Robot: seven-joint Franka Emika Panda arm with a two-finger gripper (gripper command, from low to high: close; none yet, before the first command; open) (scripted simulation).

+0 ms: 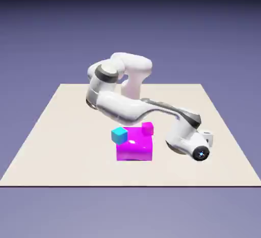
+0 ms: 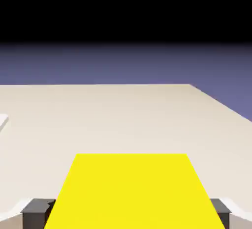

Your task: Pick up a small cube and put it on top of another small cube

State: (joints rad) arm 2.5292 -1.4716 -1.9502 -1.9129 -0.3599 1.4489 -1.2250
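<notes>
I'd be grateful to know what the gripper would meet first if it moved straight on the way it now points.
Probably the yellow block, already between the fingertips of the gripper. Beyond it, only pale tabletop shows ahead; how far is unclear.

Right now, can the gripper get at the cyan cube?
Probably not straight away: the yellow block fills the space between the gripper's fingertips, so it likely needs to back off first. Beyond that, the cyan cube's top looks uncovered in the exterior view.

Cyan cube beside magenta cube
</notes>
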